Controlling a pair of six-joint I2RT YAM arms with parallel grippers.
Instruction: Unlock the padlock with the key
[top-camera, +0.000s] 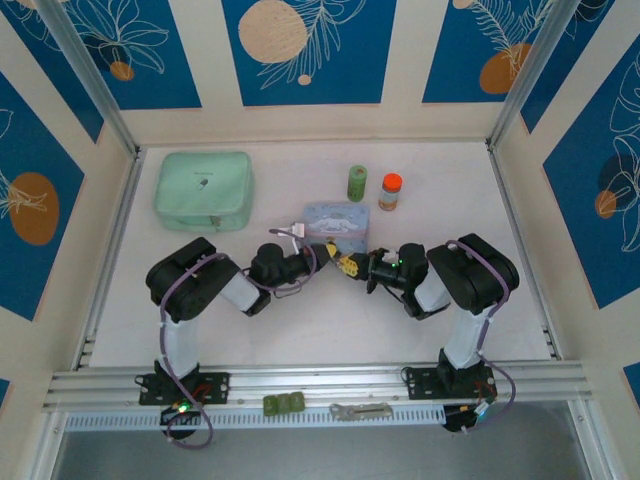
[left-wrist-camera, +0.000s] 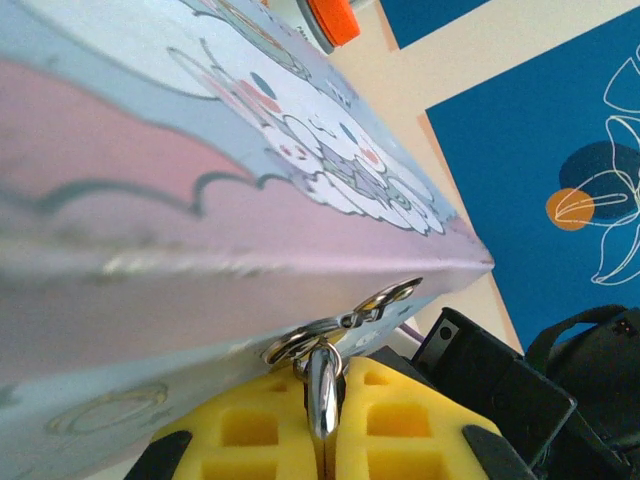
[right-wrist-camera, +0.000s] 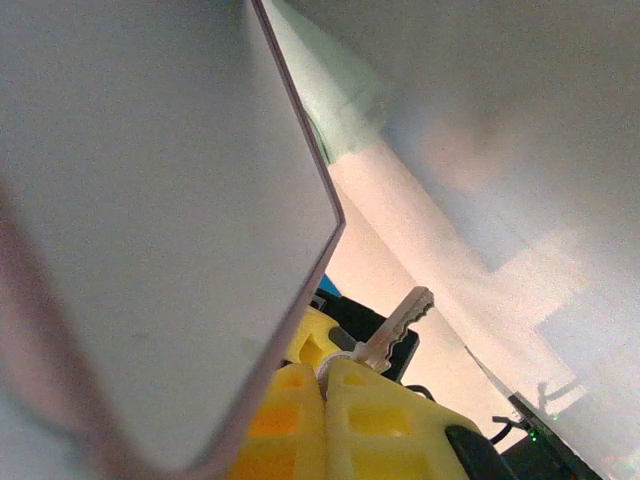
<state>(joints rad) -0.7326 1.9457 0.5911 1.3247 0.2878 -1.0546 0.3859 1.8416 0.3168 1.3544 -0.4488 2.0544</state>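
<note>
1. Both arms meet in the middle of the desk (top-camera: 450, 200). The left hand (top-camera: 324, 248) and right hand (top-camera: 350, 266) sit nearly tip to tip, at the near edge of the pale blue tin (top-camera: 335, 215).
2. Right wrist view: the right hand (right-wrist-camera: 325, 385) has its yellow pads pressed together on the head of the key (right-wrist-camera: 400, 325). The toothed blade sticks out past the fingertips, up and to the right, free in the air.
3. The tin's corner (right-wrist-camera: 150, 250) looms just left of that hand and above it. The blade stands beside the corner and does not touch it.
4. Left wrist view: the left hand (left-wrist-camera: 325, 435) is pinched tight on a thin silvery loop (left-wrist-camera: 322, 395) that stands upright between its yellow pads.
5. A few small rings (left-wrist-camera: 345, 322) are linked just above the fingertips, right against the tin's lower edge (left-wrist-camera: 200, 200).
6. I cannot tell whether that loop is the padlock's shackle (no dark body can be made out between the pads, so no call on it).
7. The black bulk of the right arm (left-wrist-camera: 500, 390) is just to the right of the left hand, very near.
8. Beyond the left hand, over the tin's top, the orange cap of a small bottle (left-wrist-camera: 335, 15) peeks in.
</note>
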